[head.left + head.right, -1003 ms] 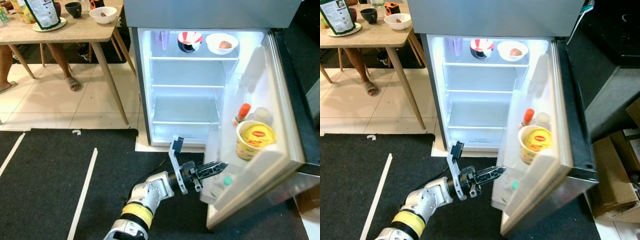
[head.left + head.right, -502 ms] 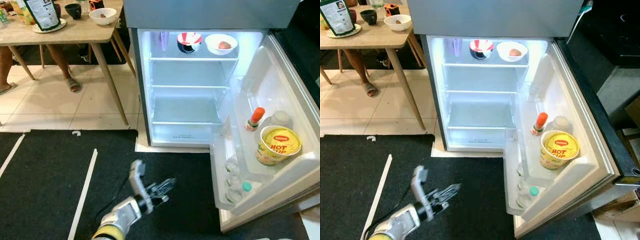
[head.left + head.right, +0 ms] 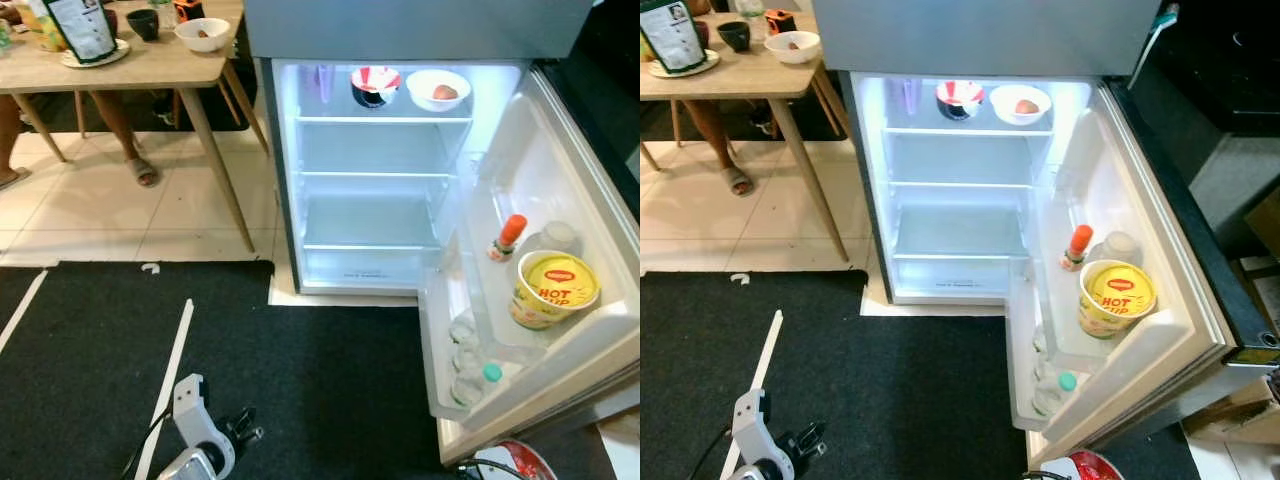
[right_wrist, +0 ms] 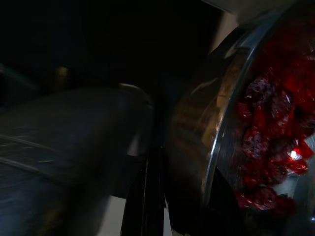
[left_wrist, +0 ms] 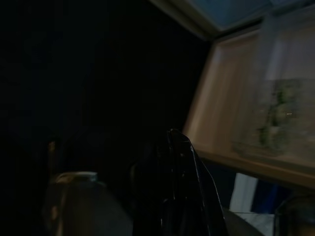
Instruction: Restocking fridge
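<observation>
My left hand (image 3: 243,437) hangs low over the black mat (image 3: 330,390), its fingers close together and holding nothing so far as I can see; my left wrist view is dark and blurred. At the bottom edge, beside the foot of the fridge door (image 3: 560,300), a red and silver round object (image 3: 510,462) is in view; my right wrist view shows it as a shiny rim with a red surface (image 4: 266,128) pressed against my right hand's finger (image 4: 147,201), but whether that hand grips it I cannot tell. The door stands wide open. Its lower rack carries small bottles, one with a green cap (image 3: 491,373); the rack above holds a yellow noodle cup (image 3: 552,290), a red-capped sauce bottle (image 3: 508,237) and a white jar (image 3: 556,236). Inside the fridge (image 3: 380,170) the two lower shelves are lit, and the top shelf carries a red-and-white bowl (image 3: 375,84) beside a white bowl (image 3: 438,89). Farther left stands a wooden desk (image 3: 140,62) with a white bowl (image 3: 201,33), a dark cup (image 3: 143,22) and a packet (image 3: 78,25); a person's sandalled foot (image 3: 141,171) rests beneath.
</observation>
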Tool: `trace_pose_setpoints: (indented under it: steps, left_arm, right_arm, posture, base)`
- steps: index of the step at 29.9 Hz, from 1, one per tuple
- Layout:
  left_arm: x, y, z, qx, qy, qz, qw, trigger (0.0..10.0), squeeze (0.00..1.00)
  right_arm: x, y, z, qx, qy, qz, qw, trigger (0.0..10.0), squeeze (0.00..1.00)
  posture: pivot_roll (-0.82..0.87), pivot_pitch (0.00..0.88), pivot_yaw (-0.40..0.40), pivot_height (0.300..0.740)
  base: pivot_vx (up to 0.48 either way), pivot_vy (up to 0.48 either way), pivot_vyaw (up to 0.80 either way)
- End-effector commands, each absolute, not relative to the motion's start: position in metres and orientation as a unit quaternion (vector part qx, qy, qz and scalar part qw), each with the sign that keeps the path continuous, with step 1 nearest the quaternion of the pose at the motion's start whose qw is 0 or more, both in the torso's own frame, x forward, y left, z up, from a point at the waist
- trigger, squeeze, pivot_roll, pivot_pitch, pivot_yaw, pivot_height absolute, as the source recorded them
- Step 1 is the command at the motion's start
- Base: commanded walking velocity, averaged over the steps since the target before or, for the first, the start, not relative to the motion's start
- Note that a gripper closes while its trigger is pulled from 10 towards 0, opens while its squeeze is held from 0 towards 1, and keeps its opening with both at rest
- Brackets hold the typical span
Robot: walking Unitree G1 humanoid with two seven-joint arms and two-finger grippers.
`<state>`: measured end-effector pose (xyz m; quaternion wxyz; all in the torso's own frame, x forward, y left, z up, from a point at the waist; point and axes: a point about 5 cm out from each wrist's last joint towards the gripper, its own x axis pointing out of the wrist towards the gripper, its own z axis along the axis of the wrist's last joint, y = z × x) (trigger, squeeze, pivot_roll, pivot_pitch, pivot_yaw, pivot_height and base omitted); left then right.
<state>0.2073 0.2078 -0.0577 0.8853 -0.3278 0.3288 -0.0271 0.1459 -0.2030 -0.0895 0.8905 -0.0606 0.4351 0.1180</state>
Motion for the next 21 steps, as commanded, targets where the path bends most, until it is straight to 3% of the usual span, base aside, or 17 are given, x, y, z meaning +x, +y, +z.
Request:
trace_pose_setpoints:
  steps: [1,6,16,19,21]
  left_arm:
    - [0.196,0.216,-0.063,-0.315,0.345,-0.004,0.884,10.0,0.00]
    - [0.180,0.220,-0.073,-0.301,0.369,0.024,0.879,10.0,0.00]
    - [0.168,0.220,-0.079,-0.293,0.384,0.040,0.875,10.0,0.00]
    - [0.166,0.221,-0.080,-0.290,0.387,0.043,0.874,10.0,0.00]
    - [0.163,0.221,-0.081,-0.285,0.393,0.047,0.873,10.0,0.00]
  right_arm:
    - [0.151,-0.188,-0.087,-0.070,0.414,0.174,0.891,10.0,0.00]
    - [0.166,-0.172,-0.080,-0.089,0.382,0.256,0.884,10.0,0.00]
    - [0.170,-0.170,-0.077,-0.153,0.365,0.290,0.871,10.0,0.00]
    - [0.177,-0.165,-0.073,-0.179,0.342,0.309,0.869,10.0,0.00]
    - [0.197,-0.151,-0.060,-0.207,0.281,0.337,0.875,10.0,0.00]
  posture:
    - [-0.10,0.144,0.011,0.740]
    - [-0.10,0.144,0.010,0.740]
    - [-0.09,0.153,0.003,0.740]
    - [-0.09,0.153,0.005,0.740]
    - [-0.09,0.151,0.006,0.740]
  base:
    - [0.000,0.000,0.00]
    - [0.000,0.000,0.00]
    - [0.000,0.000,0.00]
    - [0.000,0.000,0.00]
    - [0.000,0.000,0.00]
